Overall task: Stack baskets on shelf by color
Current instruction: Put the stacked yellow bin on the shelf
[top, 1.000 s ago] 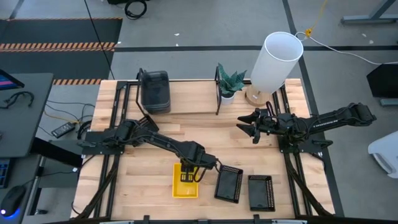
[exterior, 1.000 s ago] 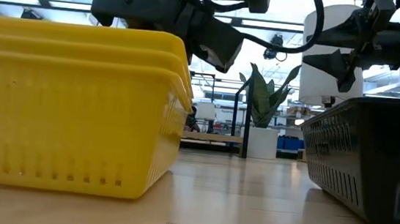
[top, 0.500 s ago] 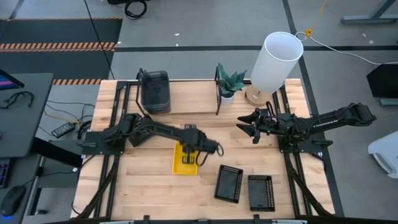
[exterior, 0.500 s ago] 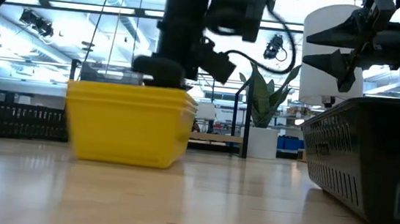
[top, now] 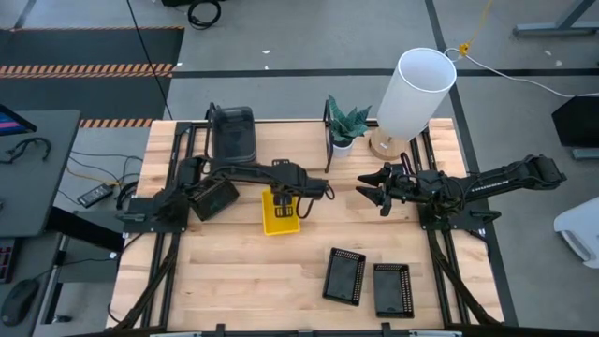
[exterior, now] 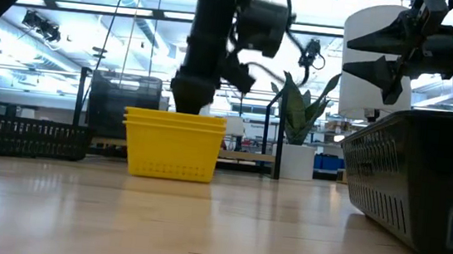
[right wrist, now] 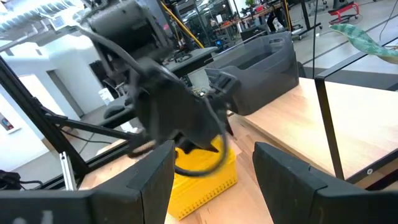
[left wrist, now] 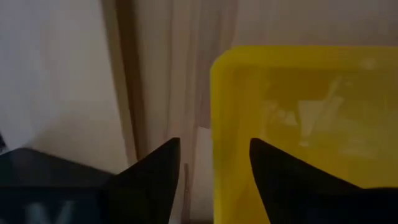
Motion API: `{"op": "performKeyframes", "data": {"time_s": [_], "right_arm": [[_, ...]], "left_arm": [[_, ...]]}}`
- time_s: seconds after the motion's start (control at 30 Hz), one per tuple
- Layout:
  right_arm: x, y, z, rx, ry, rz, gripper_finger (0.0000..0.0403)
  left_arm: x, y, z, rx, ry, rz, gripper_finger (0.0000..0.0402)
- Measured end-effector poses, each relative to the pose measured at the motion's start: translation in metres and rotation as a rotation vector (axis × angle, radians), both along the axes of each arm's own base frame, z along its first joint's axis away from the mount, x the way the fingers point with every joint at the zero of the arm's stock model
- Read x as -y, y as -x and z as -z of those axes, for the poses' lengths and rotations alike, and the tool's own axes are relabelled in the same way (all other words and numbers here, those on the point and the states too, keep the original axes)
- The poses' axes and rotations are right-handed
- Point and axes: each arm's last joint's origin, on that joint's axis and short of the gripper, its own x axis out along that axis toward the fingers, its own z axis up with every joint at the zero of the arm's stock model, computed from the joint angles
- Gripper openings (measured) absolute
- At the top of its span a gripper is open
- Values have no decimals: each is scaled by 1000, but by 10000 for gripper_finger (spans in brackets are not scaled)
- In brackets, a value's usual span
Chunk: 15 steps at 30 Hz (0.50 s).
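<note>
- Left gripper point(top: 284, 198): fingers part open astride the rim of the yellow baskets point(top: 280, 216), one finger point(left wrist: 152, 180) outside the wall and one point(left wrist: 292, 180) inside, as the left wrist view shows; whether the stack rests on the table point(top: 234, 281) or hangs just above it cannot be told.
- Left arm: reaching from its base at the table's left edge across to the middle, wrist bent down over the baskets; in the low view the arm rises dark above the yellow baskets point(exterior: 173, 144), which read as two or three nested rims.
- Right gripper point(top: 374, 191): fingers spread apart and holding nothing; it hovers at the right of the table, pointing left, apart from every basket.
- Right arm: stretched level from its base at the right edge.
- Shelf point(top: 281, 150): along the far side; a grey basket stack point(top: 233, 136) sits on its left end.
- Two black baskets point(top: 343, 275) and point(top: 392, 288): side by side on the near right of the table.
- Plant point(top: 346, 124) and white lamp point(top: 412, 94): at the far right; the lamp's base is partly hidden by its shade.
</note>
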Motion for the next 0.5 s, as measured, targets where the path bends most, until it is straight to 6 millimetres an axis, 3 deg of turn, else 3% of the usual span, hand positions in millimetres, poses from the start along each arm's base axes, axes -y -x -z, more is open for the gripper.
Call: {"op": "performKeyframes", "data": {"time_s": [0.23,0.4,0.5], "right_arm": [[0,0,0,0,0,0,221],[0,0,0,0,0,0,221],[0,0,0,0,0,0,221]], "left_arm": [[28,9,-37,136,49,-16,203],[68,11,-41,191,297,-82,189],[89,10,-39,215,339,-72,183]]}}
